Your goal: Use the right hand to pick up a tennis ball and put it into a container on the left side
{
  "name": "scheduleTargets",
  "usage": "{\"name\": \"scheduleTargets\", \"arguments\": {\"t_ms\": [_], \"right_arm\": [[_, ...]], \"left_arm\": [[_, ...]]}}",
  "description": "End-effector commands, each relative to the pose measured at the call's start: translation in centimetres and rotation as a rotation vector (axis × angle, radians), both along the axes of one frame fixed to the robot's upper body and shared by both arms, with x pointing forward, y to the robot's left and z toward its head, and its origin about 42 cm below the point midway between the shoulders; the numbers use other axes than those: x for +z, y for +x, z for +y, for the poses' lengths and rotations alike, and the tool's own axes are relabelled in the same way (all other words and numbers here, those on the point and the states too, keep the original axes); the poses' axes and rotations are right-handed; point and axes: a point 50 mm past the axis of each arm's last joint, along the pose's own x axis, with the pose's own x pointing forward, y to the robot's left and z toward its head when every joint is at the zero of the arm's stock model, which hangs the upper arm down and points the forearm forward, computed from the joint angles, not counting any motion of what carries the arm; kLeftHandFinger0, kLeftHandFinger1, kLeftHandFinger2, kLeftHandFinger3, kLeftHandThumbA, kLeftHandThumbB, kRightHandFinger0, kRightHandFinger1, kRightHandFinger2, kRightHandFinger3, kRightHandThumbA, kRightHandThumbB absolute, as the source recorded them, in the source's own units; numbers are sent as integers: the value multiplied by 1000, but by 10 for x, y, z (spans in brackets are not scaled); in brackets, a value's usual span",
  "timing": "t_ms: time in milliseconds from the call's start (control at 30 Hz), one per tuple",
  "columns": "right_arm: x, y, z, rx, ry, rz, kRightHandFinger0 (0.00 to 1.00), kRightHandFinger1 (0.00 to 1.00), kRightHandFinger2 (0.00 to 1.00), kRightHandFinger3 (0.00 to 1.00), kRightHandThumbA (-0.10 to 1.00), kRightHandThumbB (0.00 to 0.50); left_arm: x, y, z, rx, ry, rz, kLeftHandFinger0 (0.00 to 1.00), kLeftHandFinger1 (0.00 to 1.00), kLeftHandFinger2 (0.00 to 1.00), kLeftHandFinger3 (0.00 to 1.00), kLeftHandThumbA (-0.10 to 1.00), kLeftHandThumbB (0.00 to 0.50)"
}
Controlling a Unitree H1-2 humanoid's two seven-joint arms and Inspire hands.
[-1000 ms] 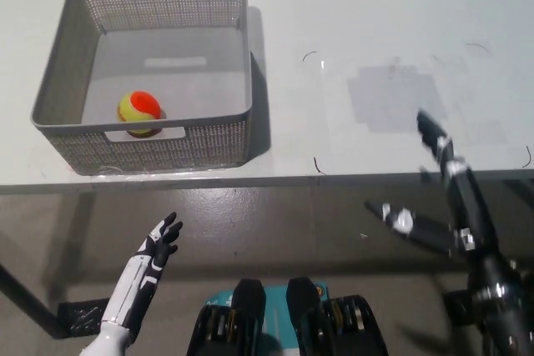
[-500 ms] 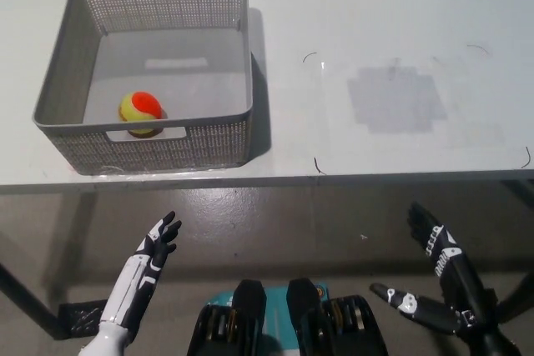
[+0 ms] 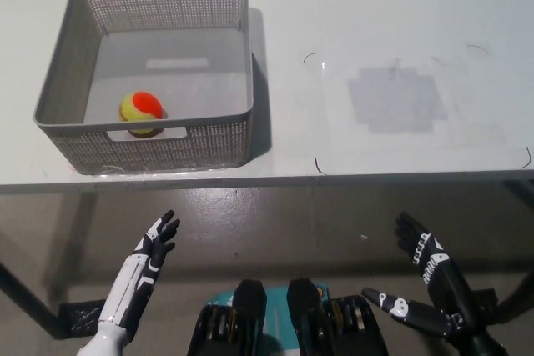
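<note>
The tennis ball point(image 3: 140, 111) lay inside the container point(image 3: 238, 47), far ahead and to the left of the right robot hand point(image 3: 423, 284), near the container's front wall. That black robot hand hung in front of the bench point(image 3: 375, 31) edge, spread and holding nothing. The white left robot hand point(image 3: 148, 256) rested low on the other side, also spread and empty, in front of the container.

Judging by how things lay, little was left to go wrong: the ball could not roll out over the tall walls. The one risk I saw was a robot hand moving forward into the container and jolting it.

The ball was round and fuzzy, half orange, half yellow-green. The container was a grey square basket of fine perforated mesh, with slot handles and a smooth floor. The bench top was pale and matte, with a darker grey patch ahead of the right robot hand.
</note>
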Motion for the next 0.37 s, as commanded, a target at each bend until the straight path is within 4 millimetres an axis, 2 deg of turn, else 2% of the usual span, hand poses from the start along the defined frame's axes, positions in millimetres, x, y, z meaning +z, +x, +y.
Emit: {"name": "scheduleTargets", "arguments": {"t_ms": [0,333], "right_arm": [[9,6,0,33,13,-59,1000,1000,1000,1000,1000,148],[7,6,-1,39,5,-44,1000,1000,1000,1000,1000,150]], "left_arm": [[8,2,5,-1,4,-55,1000,1000,1000,1000,1000,110],[7,1,4,-1,10,-46,1000,1000,1000,1000,1000,117]]}}
